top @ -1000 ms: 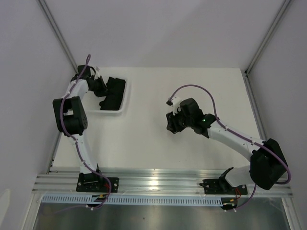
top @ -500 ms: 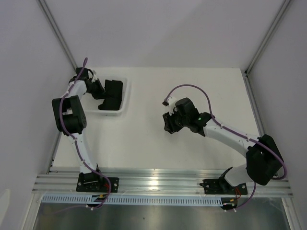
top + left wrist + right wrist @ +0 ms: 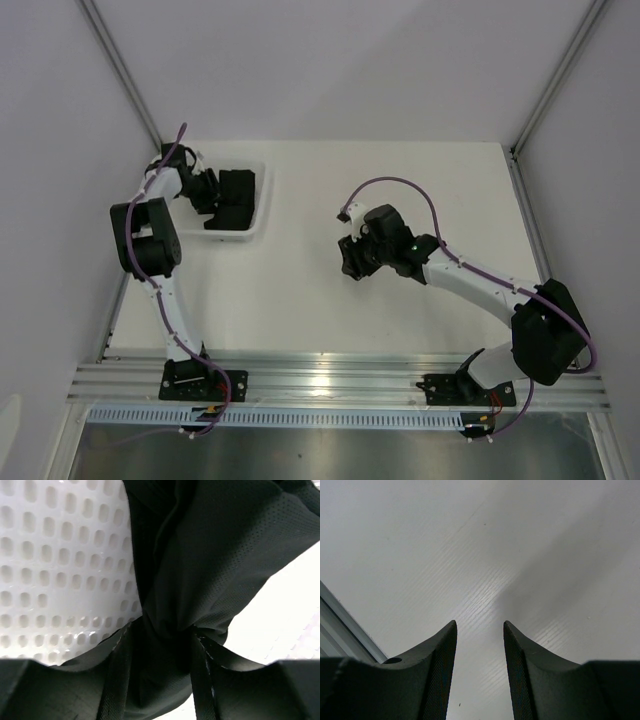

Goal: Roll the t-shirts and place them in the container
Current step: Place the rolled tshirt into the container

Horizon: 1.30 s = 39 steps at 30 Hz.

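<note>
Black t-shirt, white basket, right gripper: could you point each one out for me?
black t-shirt [image 3: 215, 565]: left wrist view, middle of the bunched cloth.
white basket [image 3: 55, 565]: left wrist view, its perforated surface.
right gripper [image 3: 479, 627]: right wrist view, midway between its fingertips.

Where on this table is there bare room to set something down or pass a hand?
Bare: the table between the basket and the right fingers; the far-right corner behind the right arm; the near strip by the rail. Crowded: the basket, filled by the black t-shirt and the left fingers.
</note>
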{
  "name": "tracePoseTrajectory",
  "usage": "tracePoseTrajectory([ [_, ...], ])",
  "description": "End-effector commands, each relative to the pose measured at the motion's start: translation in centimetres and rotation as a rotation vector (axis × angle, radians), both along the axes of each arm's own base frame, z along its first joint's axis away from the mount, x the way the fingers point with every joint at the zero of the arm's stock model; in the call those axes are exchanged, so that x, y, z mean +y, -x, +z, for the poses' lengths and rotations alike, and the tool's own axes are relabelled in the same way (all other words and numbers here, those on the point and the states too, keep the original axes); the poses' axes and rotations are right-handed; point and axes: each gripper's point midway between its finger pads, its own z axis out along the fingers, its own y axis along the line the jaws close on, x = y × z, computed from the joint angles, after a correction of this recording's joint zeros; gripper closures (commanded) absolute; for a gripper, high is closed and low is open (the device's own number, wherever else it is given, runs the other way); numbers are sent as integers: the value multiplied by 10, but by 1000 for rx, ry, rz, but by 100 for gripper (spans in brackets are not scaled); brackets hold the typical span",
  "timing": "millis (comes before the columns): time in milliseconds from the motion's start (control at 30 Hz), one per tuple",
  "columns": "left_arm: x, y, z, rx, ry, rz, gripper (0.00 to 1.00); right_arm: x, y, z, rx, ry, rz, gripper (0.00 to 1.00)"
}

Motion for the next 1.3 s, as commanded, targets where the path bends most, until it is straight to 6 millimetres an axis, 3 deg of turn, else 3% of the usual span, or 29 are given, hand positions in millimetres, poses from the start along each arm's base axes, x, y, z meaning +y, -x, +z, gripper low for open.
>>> tracePoseTrajectory([
  [0, 12, -6, 36, -74, -69, -9, 51, 10, -8, 21, -49, -37, 15, 54],
  [100, 21, -6, 62, -140, -139, -13, 51, 12, -8, 23, -51, -46, 21, 54],
  [267, 38, -6, 82, -208, -254, 10, 52, 14, -8, 27, -59, -53, 31, 55],
  [400, 34, -3, 82, -204, -310, -44, 53, 14, -7, 27, -59, -49, 35, 54],
  [467, 23, -1, 93, -245, -324, -87, 55, 13, -7, 27, -59, -48, 34, 55],
  [500, 10, 6, 85, -240, -334, -148, 58, 14, -5, 26, -56, -48, 38, 55],
  [533, 3, 8, 92, -268, -343, -169, 60, 13, -5, 26, -57, -45, 36, 55],
  [567, -12, 11, 88, -270, -327, -220, 69, 13, -5, 26, -56, -45, 34, 55],
  [667, -22, 28, 56, -163, -290, -255, 83, 13, -4, 26, -54, -46, 32, 55],
  [733, -23, 30, 42, -120, -277, -263, 82, 13, -2, 24, -51, -44, 33, 55],
  [767, -24, 33, 28, -69, -262, -272, 77, 13, -2, 23, -48, -41, 33, 55],
  [900, -19, 35, 6, 43, -228, -258, 65, 12, 1, 22, -47, -40, 32, 55],
  [1133, -15, 36, 5, 50, -198, -215, 64, 5, 4, 24, -64, -46, 9, 55],
  [1267, -19, 35, 20, -1, -213, -240, 64, 4, 3, 27, -86, -49, 5, 55],
])
